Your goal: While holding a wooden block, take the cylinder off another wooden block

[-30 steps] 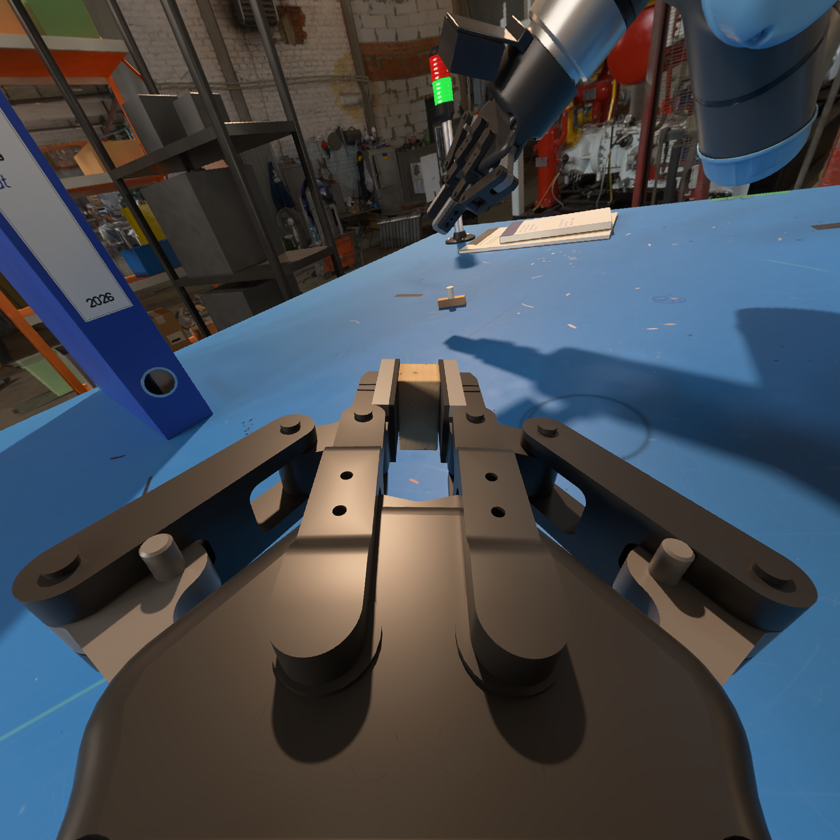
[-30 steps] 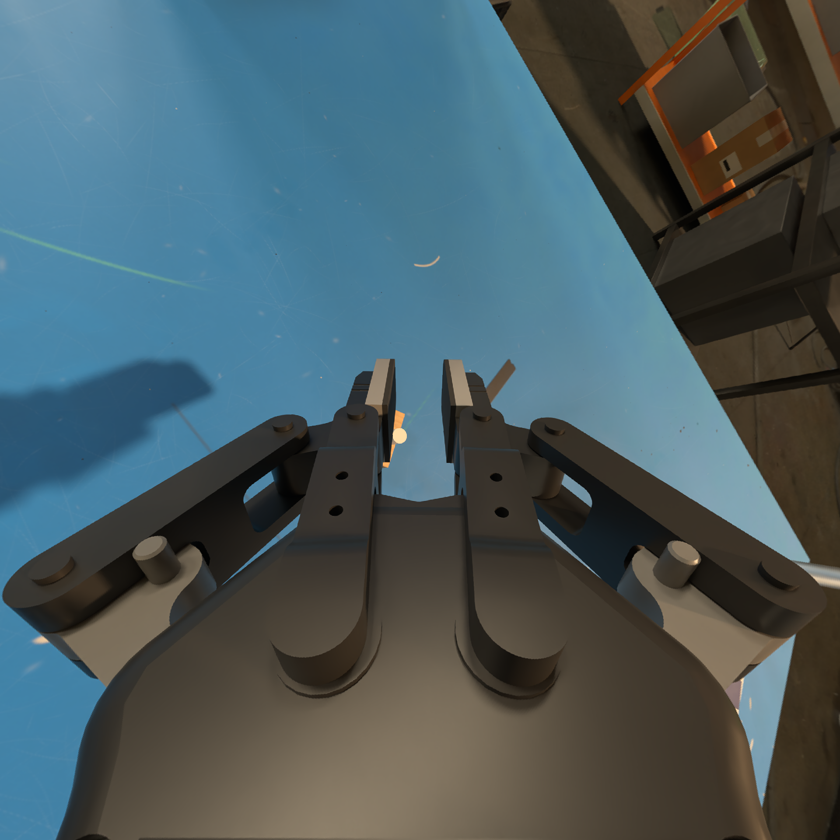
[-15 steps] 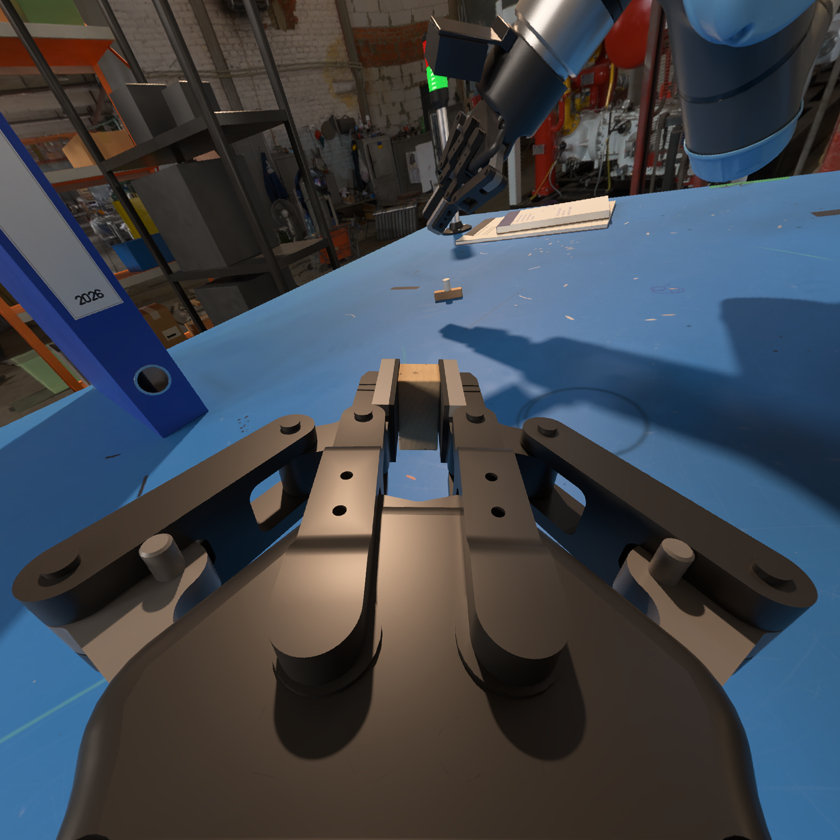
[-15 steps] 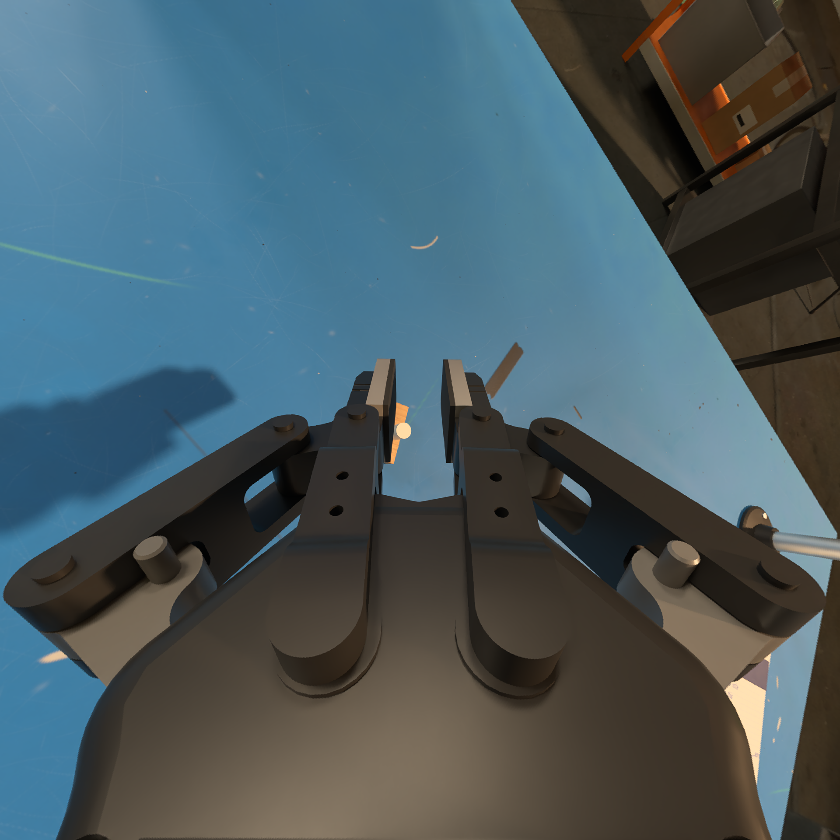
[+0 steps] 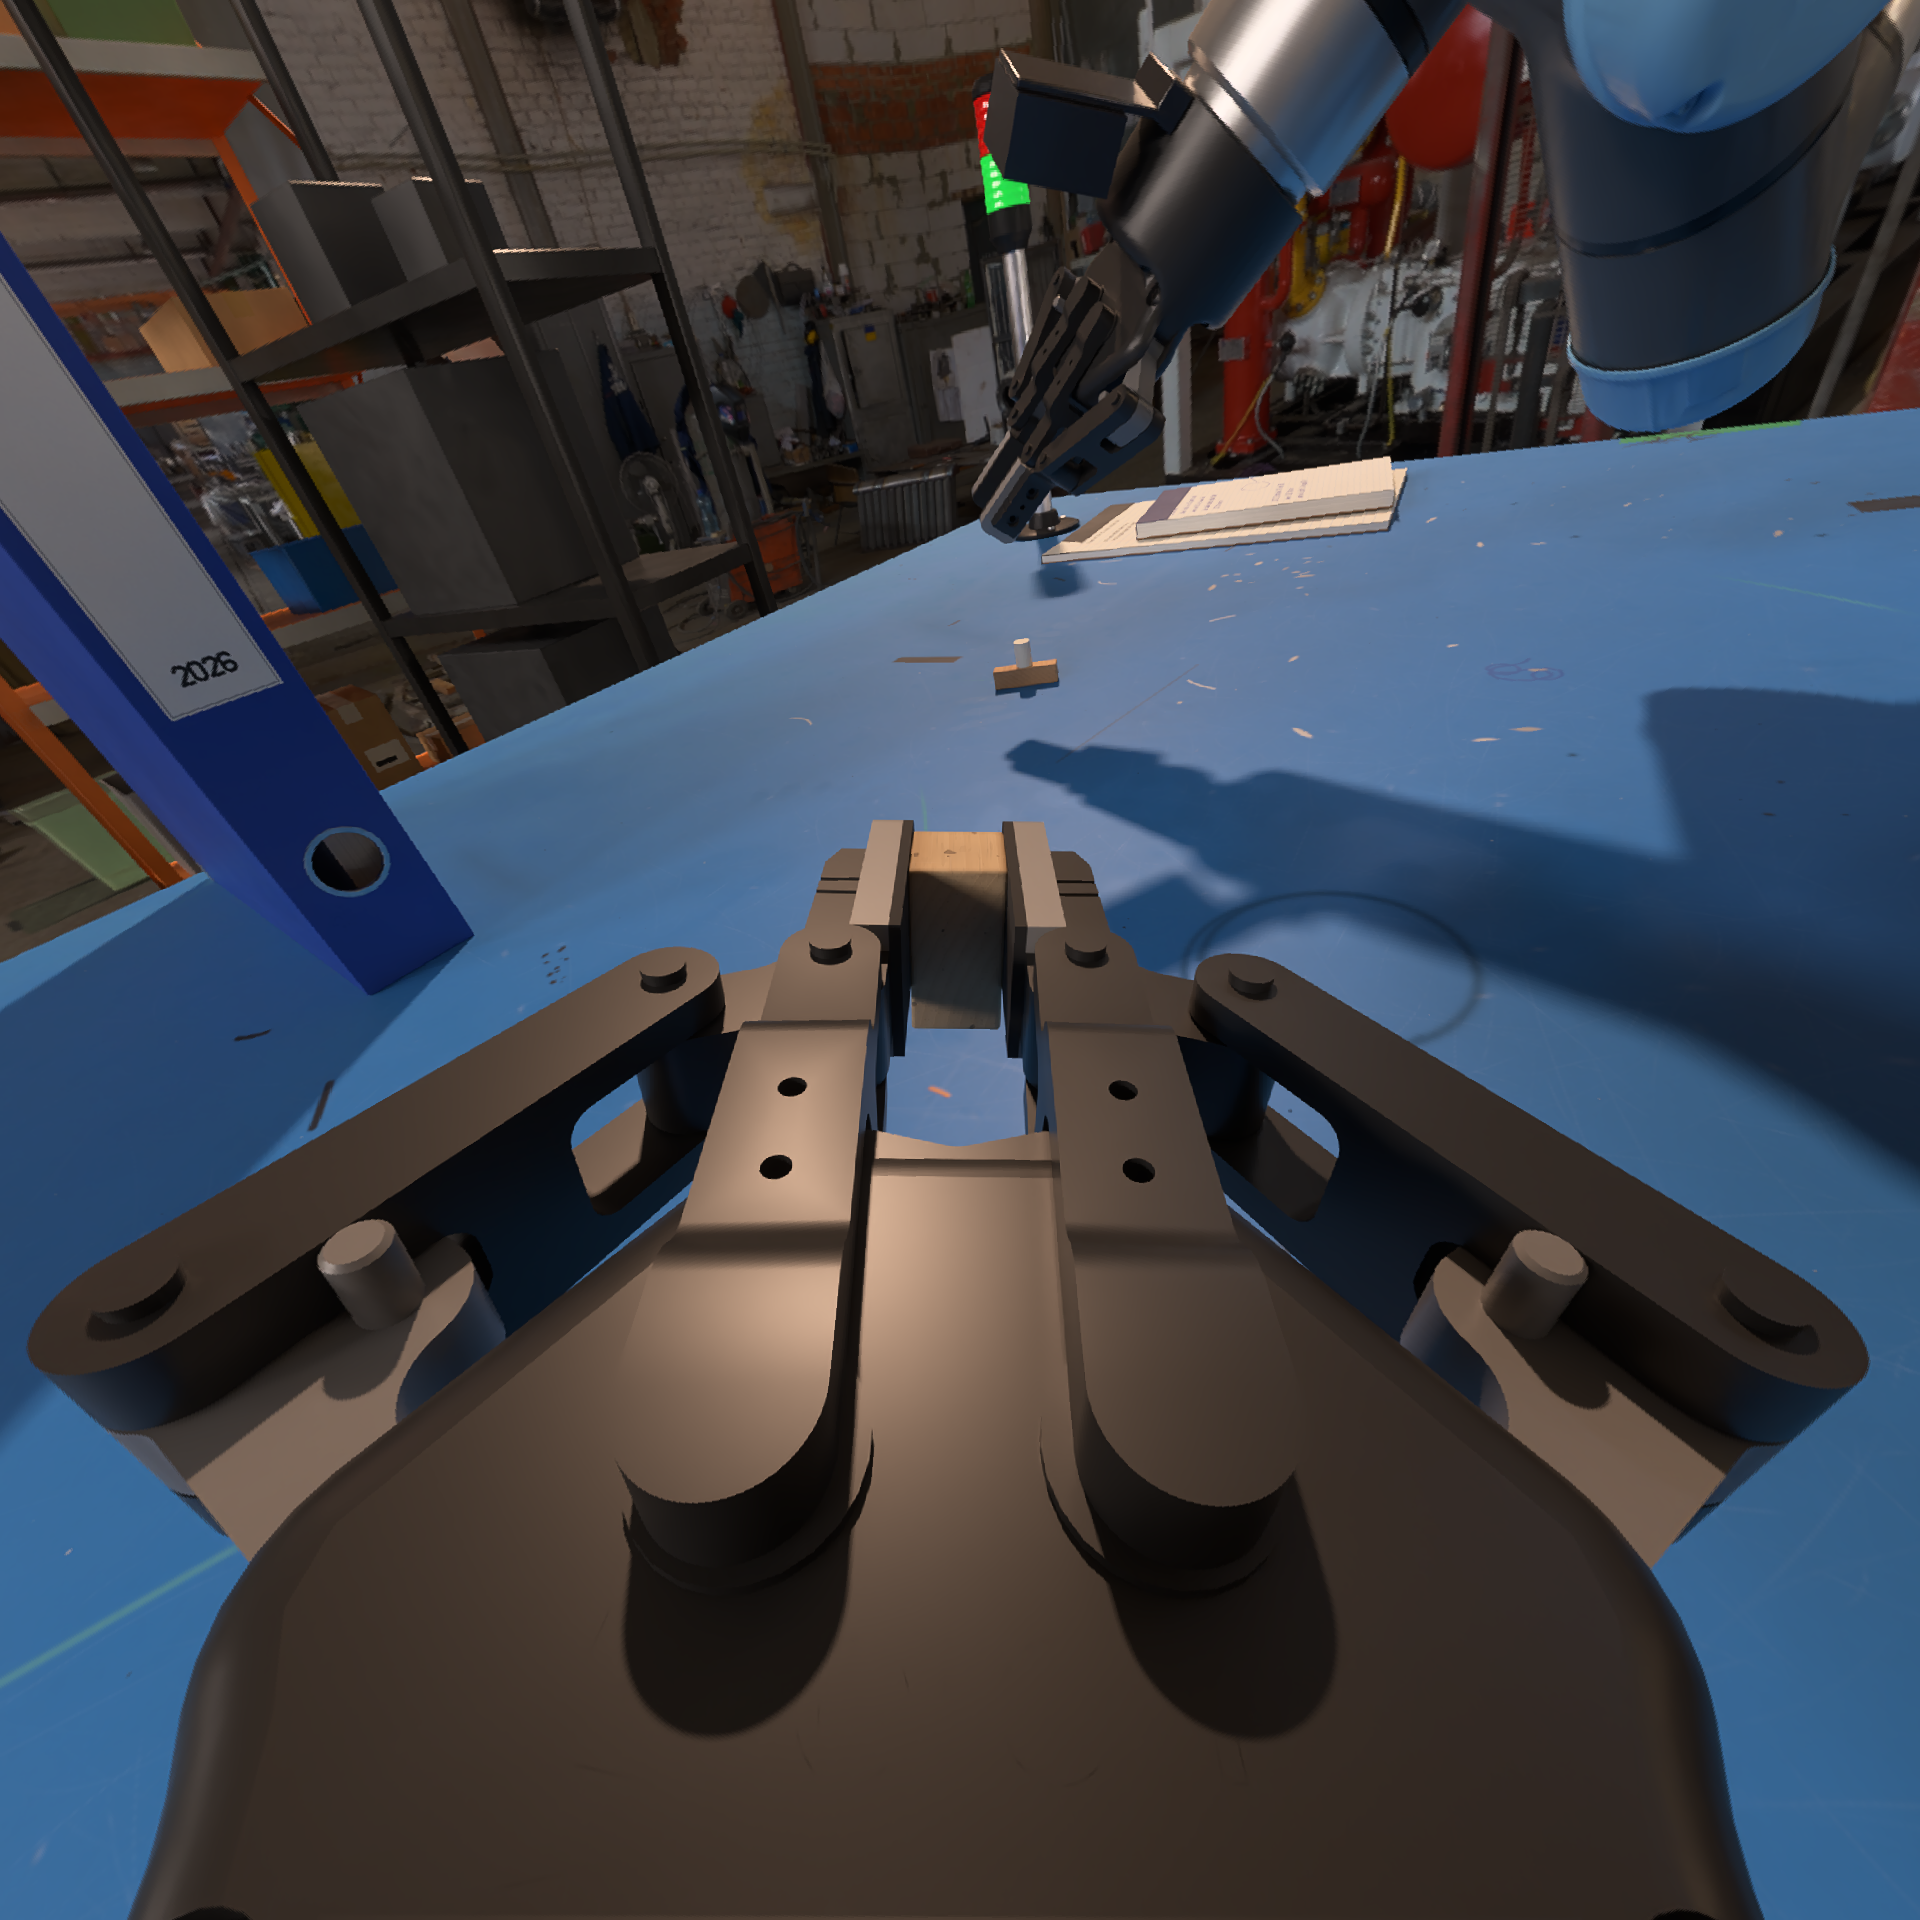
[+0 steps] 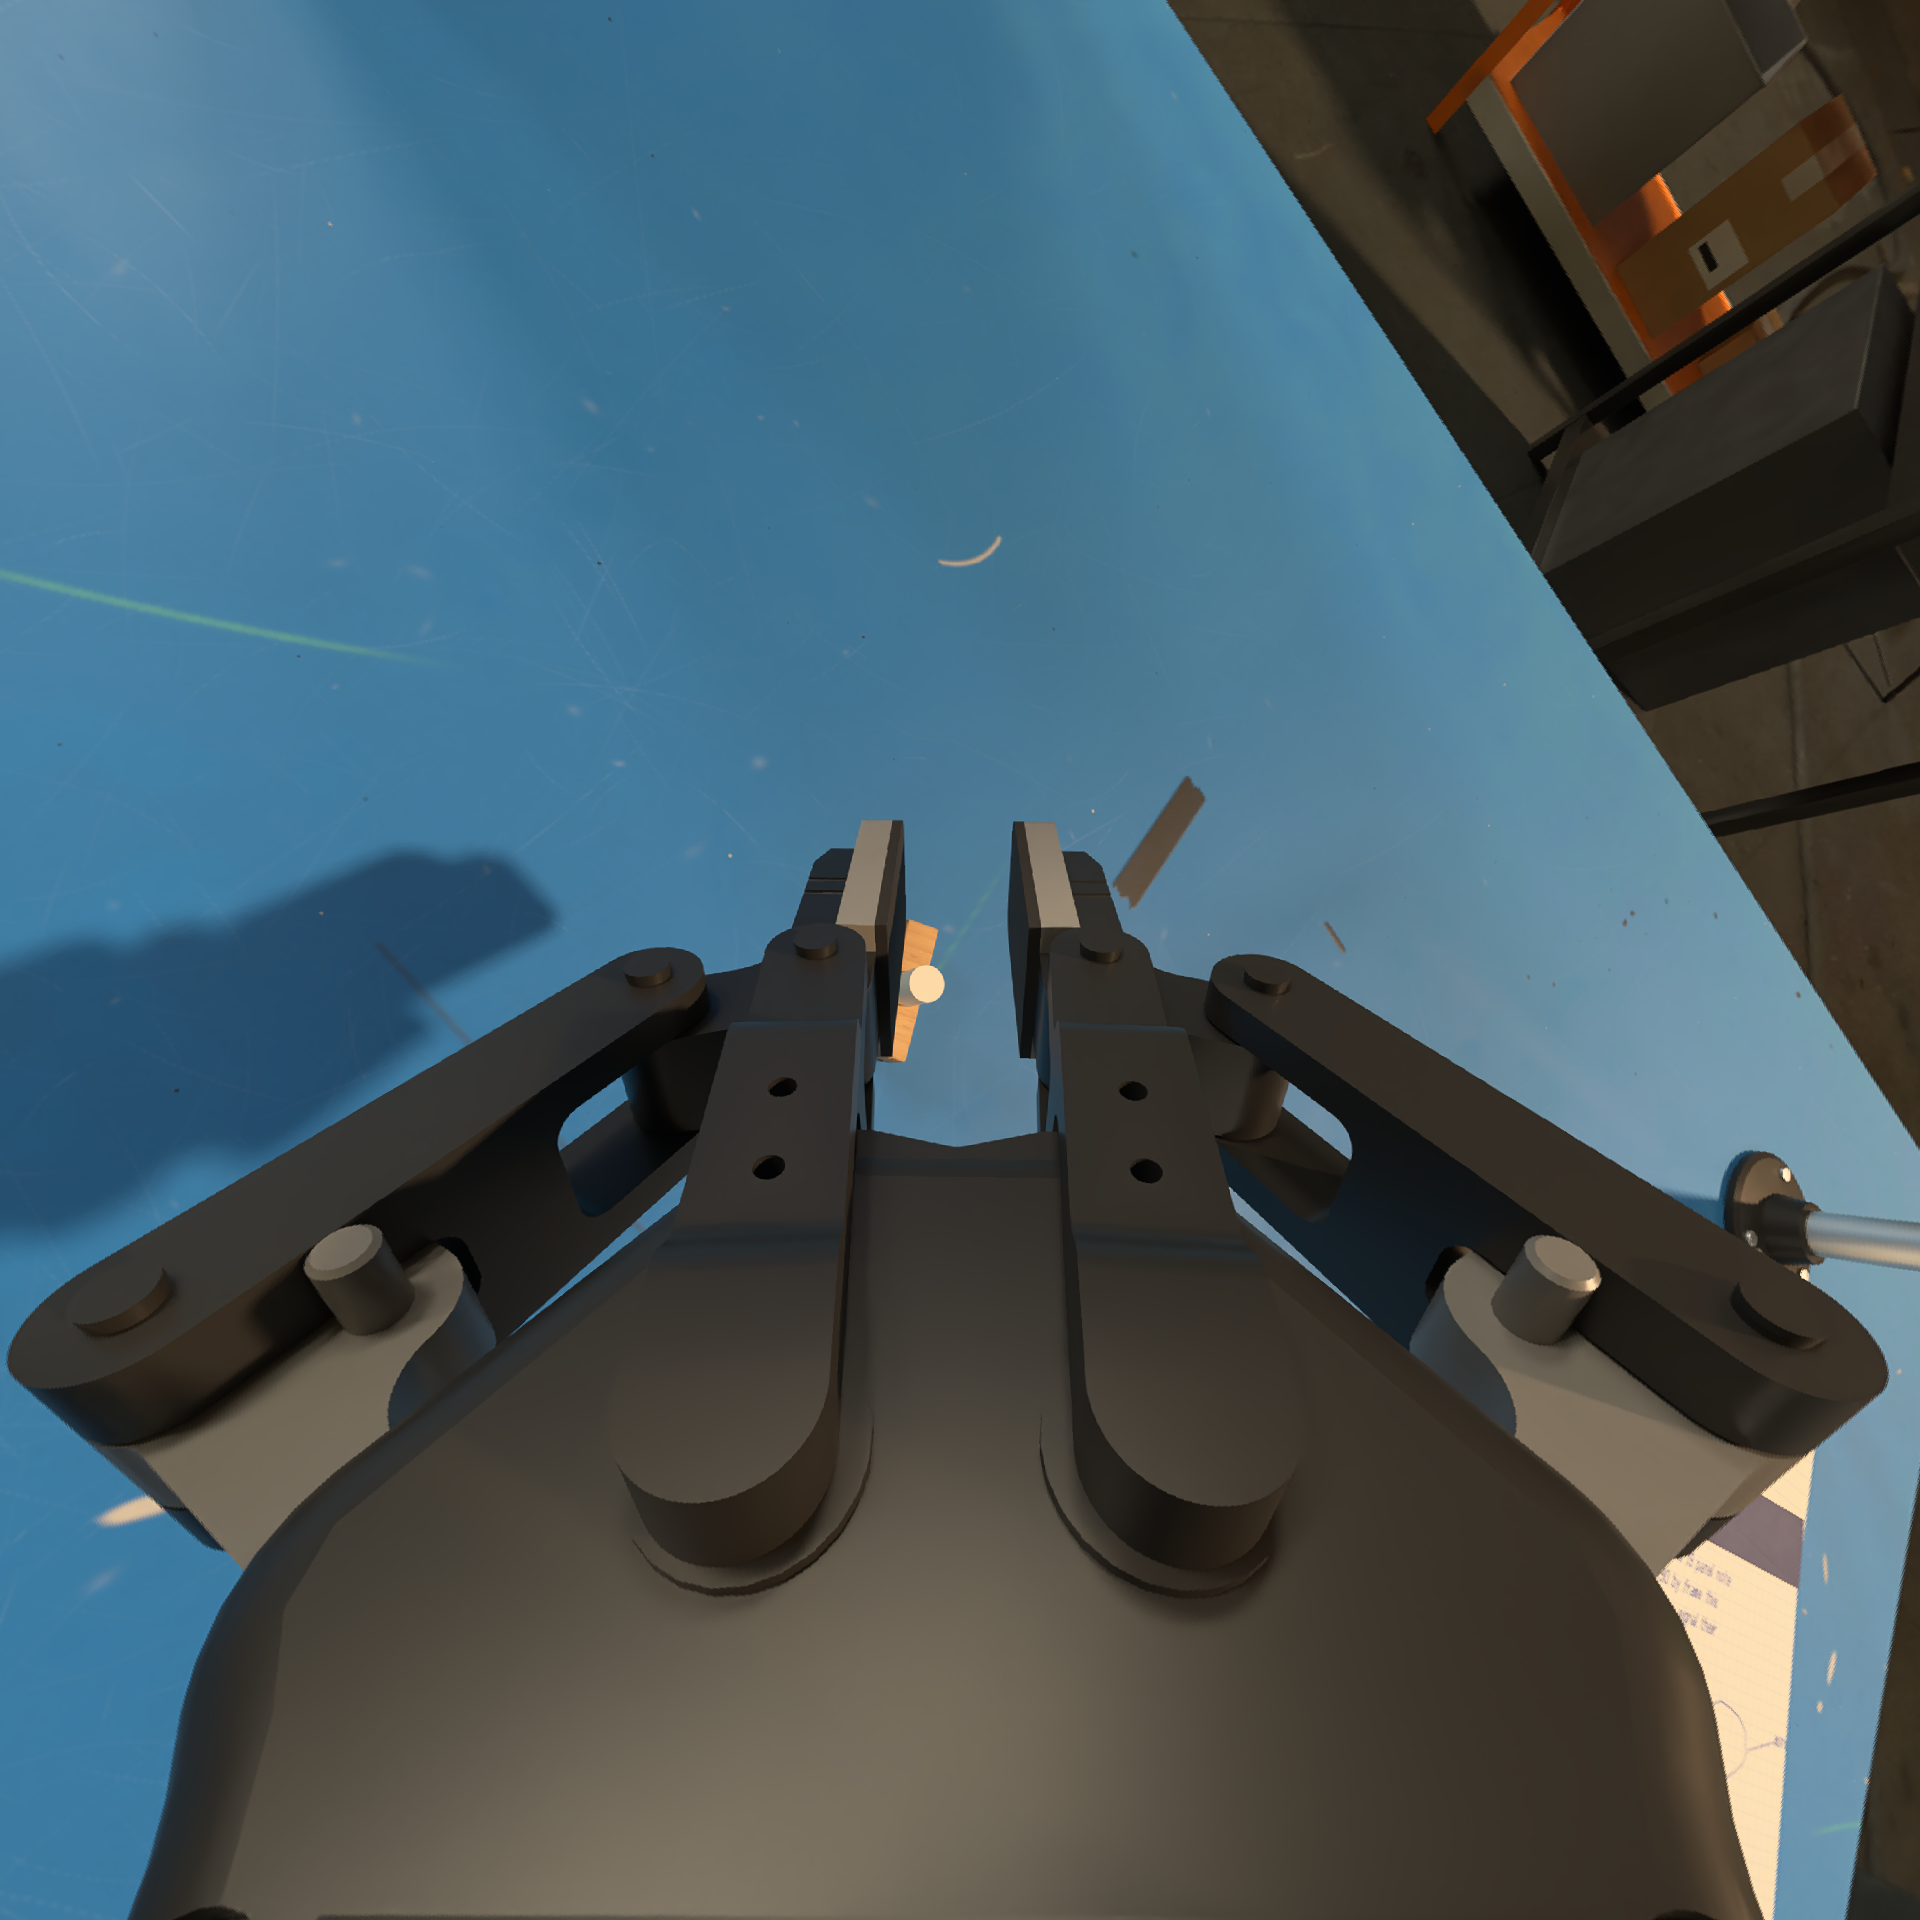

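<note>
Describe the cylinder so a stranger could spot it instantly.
On the blue table, look between the blue binder and the flat booklet. A small flat wooden block lies there alone; the cylinder is the short pale peg standing upright on it.

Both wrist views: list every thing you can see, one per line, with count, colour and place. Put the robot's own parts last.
table: one, blue, under everything.
held wooden block: one, light wood, between the left hand's fingers.
second wooden block: one, light wood, flat on the table farther off.
cylinder: one, pale, upright on the second wooden block.
binder: one, blue, standing at the table's left edge.
papers: small pale stack, far side of the table.
wood strip: one, brown, lying near the table edge.
left hand: shut on the held wooden block.
right hand: open, above the cylinder.
</note>
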Motion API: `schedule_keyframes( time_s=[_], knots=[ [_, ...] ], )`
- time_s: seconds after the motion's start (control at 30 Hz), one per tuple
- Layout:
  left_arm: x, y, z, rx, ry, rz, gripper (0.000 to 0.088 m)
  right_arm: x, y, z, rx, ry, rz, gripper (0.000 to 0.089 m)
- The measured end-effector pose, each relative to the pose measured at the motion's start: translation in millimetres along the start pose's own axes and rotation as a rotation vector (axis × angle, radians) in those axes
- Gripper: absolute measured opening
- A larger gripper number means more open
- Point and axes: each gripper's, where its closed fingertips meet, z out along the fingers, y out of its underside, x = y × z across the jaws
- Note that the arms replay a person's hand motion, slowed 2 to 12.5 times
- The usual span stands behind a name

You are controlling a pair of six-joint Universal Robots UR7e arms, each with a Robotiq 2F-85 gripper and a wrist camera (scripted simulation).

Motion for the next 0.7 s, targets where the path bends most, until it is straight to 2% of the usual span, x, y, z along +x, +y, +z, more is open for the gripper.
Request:
schedule_keyframes(
  time_s=[0.7],
  knots=[
    [0.1, 0.5, 0.5, -0.004, 0.002, -0.001, 0.0147, 2.1, 4.8, -0.5, -0.016, 0.004, 0.01, 0.0183]
  ],
)
